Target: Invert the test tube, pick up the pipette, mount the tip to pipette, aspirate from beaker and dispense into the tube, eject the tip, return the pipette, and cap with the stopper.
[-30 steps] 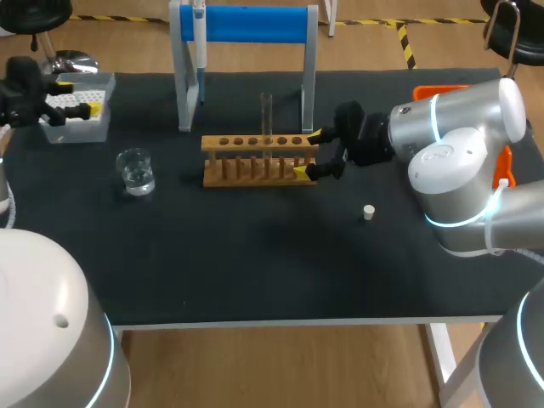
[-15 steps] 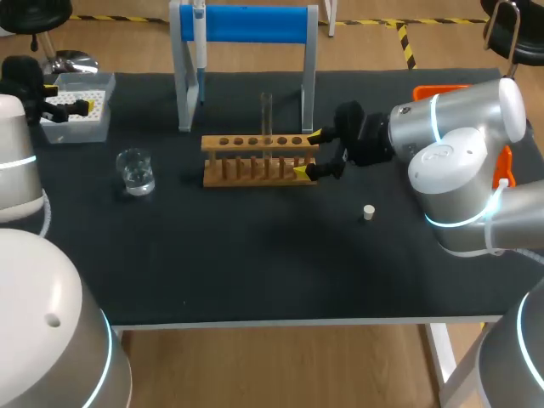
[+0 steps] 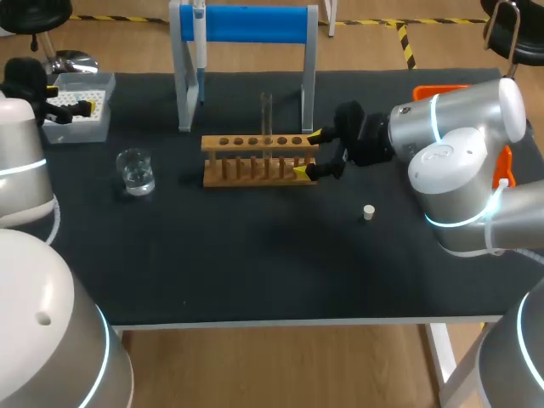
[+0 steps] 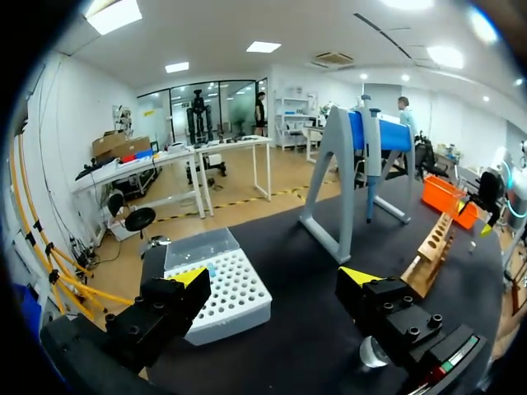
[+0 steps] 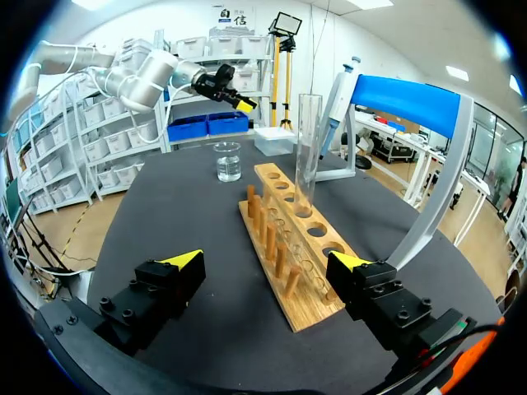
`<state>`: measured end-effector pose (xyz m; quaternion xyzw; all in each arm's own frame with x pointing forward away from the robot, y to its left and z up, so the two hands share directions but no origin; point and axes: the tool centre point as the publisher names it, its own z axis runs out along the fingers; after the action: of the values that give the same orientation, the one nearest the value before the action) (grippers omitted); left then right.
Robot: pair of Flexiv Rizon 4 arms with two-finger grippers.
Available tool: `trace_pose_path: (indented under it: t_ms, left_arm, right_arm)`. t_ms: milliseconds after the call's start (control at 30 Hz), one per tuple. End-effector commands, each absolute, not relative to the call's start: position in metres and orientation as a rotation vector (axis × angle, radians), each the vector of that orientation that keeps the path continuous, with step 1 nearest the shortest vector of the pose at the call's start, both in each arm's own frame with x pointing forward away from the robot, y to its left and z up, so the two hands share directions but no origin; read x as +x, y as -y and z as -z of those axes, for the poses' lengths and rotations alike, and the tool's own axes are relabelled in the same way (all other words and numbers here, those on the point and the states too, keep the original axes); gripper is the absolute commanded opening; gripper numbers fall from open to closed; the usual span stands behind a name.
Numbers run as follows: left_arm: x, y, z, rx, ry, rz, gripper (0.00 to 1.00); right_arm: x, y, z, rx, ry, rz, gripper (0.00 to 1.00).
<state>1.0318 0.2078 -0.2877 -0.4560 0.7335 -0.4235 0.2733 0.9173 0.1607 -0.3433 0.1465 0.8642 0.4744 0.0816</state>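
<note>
Head view: glass test tube (image 3: pixel 266 115) stands upright in the wooden rack (image 3: pixel 255 161) on the desk; light, slick and breakable, it likely wants a gentle mid-wall grip. Right end effector (image 3: pixel 308 153) gapes at the rack's end; left end effector (image 4: pixel 276 278) is spread before the tip box (image 4: pixel 221 286).

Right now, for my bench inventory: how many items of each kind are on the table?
Test tube: 1
Wooden rack: 1
Beaker: 1
Pipette: 1
Pipette stand: 1
Tip box: 1
Stopper: 1
Orange bin: 1
Total: 8
</note>
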Motion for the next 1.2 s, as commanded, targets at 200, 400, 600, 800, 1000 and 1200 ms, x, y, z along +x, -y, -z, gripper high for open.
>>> trace_pose_path:
  t_ms: [200, 400, 600, 800, 1000, 1200]
  left_arm:
    - [1.033, -0.210, 0.291, -1.237, -1.947, 1.137, 1.00]
    - [1.042, -0.214, 0.299, -1.294, -1.947, 1.121, 1.00]
    - [1.051, -0.220, 0.307, -1.327, -1.935, 1.089, 1.00]
    - [1.065, -0.229, 0.311, -1.362, -1.918, 1.057, 1.00]
    - [1.080, -0.239, 0.317, -1.391, -1.902, 1.054, 1.00]
    - [1.094, -0.247, 0.322, -1.398, -1.907, 1.048, 1.00]
  right_arm:
    - [0.917, -0.160, 0.343, 0.438, -2.584, -1.416, 1.00]
    - [0.917, -0.160, 0.343, 0.438, -2.584, -1.416, 1.00]
    - [0.917, -0.160, 0.343, 0.438, -2.584, -1.416, 1.00]
    - [0.917, -0.160, 0.343, 0.438, -2.584, -1.416, 1.00]
    - [0.917, -0.160, 0.343, 0.438, -2.584, -1.416, 1.00]
    - [0.917, -0.160, 0.343, 0.438, -2.584, -1.416, 1.00]
